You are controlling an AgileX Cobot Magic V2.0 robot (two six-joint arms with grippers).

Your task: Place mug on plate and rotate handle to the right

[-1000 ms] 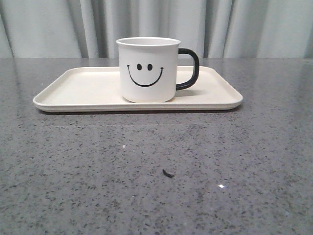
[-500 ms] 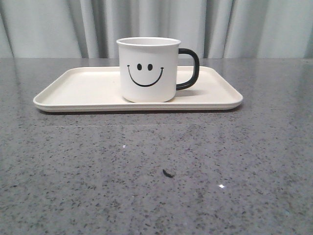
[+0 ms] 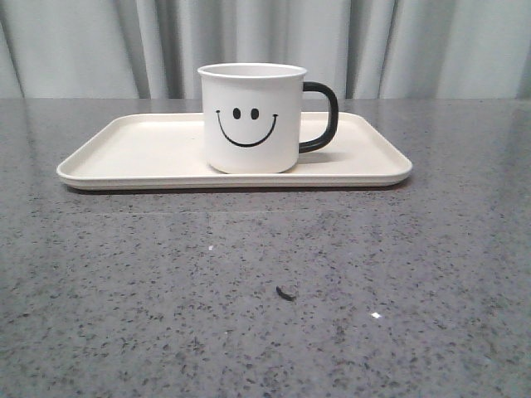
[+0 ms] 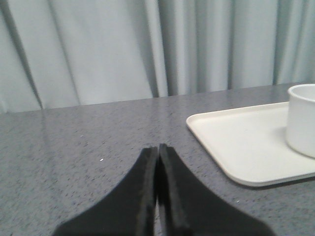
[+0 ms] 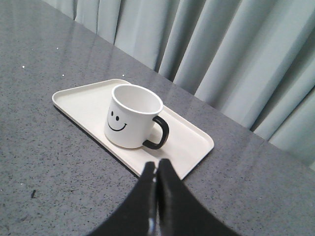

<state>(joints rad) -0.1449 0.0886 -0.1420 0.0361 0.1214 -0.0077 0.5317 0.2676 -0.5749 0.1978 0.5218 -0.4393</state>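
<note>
The white mug with a black smiley face stands upright on the cream plate, near its middle. Its black handle points to the right in the front view. The mug, handle and plate also show in the right wrist view. The left wrist view shows the plate's corner and part of the mug. My left gripper is shut and empty above the table, left of the plate. My right gripper is shut and empty, held back from the plate's near edge. Neither gripper shows in the front view.
The grey speckled table carries a small dark speck in front of the plate. Pale curtains hang behind the table's far edge.
</note>
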